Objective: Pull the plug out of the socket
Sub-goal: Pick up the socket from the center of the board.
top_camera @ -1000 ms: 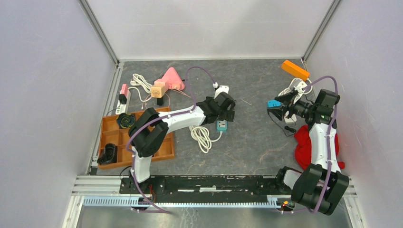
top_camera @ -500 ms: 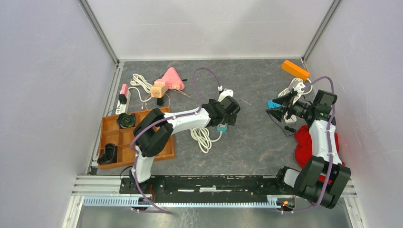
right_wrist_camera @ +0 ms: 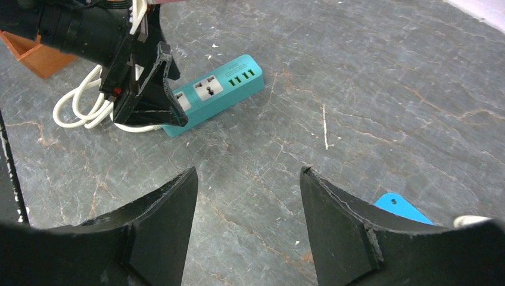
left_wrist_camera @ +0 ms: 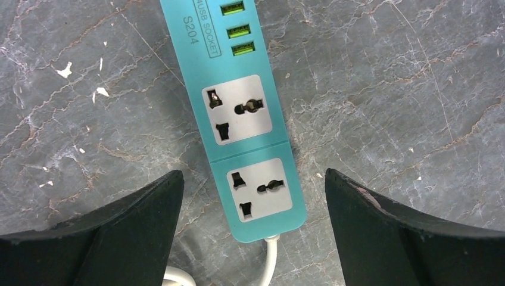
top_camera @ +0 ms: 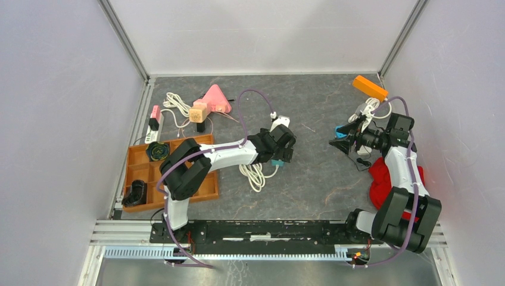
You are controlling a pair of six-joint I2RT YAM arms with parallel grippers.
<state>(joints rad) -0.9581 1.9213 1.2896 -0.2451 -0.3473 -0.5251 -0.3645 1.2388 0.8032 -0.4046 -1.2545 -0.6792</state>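
A small blue piece [top_camera: 341,128] is lying flat on the gray surface [top_camera: 321,95], just beside the right end effector [top_camera: 338,140]. An orange block [top_camera: 369,87] is sitting farther back than that end effector, near the back corner. A red cloth [top_camera: 379,189] is lying in a heap closer to the front, on its right side.

Well to the left of the left end effector [top_camera: 284,152], a brown tray [top_camera: 149,173] is sitting. A round black thing [top_camera: 157,151] is resting in one back box of the tray. Another black thing [top_camera: 136,192] is resting in a front box. Farther back than the tray, a pink triangle [top_camera: 215,98] is lying, and a little wooden cube [top_camera: 199,111] is sitting just beside it.
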